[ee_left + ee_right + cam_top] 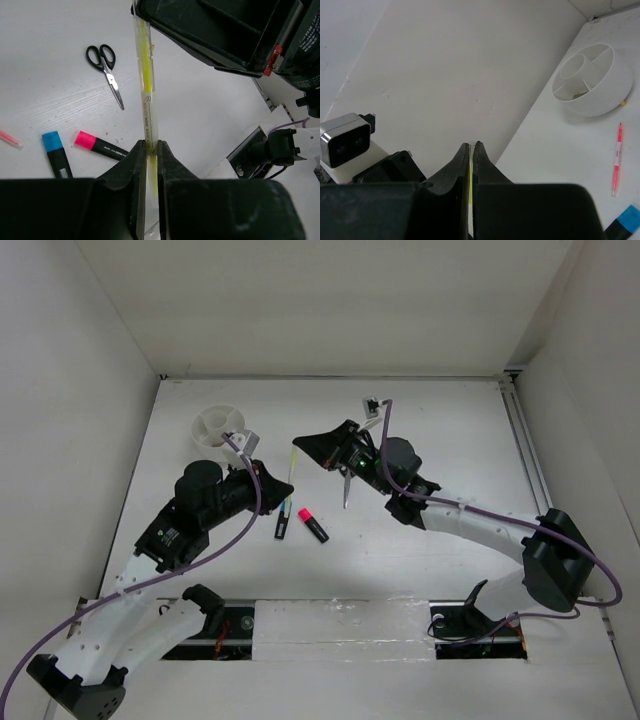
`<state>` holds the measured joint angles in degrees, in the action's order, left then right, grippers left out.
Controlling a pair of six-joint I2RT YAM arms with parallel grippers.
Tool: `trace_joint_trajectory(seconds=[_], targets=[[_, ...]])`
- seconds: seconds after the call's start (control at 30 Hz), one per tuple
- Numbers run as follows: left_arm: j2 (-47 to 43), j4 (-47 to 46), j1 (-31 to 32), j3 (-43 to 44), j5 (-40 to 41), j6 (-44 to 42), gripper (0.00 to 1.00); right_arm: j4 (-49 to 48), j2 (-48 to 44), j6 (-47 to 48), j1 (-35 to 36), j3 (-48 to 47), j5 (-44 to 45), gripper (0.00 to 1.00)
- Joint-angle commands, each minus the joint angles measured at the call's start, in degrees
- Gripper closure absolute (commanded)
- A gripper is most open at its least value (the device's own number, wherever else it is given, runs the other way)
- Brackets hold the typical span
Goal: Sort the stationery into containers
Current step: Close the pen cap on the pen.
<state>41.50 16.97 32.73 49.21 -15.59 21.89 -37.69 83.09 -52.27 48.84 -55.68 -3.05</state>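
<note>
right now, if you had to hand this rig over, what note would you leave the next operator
Left gripper: shut on the thin yellow plastic pen.
Right gripper: shut on the same pen's other end.
On the table: thin pink pen, black highlighter with blue cap, black highlighter with pink cap, black-handled scissors.
In the round white divided bowl: no pens; a small tan piece seems to lie in one compartment.
Left to sort: all five.
</note>
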Motion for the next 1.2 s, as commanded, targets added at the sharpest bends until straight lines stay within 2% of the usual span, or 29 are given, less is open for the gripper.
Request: trace_joint_trajectory(seconds=[0.0,0.17,1.17], targets=[[-1.76,-8.79,-0.12,0.10,2.05,2.36,1.00,1.04,0.14,-0.19,1.52,-0.83,-0.12,1.00],[-2.91,-12.83,-0.12,-1.05,4.16,4.13,1.00,3.05,0.76,-1.52,2.05,-2.32,-0.64,1.00],[-1.42,-11.00,-0.12,3.79,9.71,0.79,1.00,7.55,2.60,3.84,5.74,-0.31,-4.25,1.00]])
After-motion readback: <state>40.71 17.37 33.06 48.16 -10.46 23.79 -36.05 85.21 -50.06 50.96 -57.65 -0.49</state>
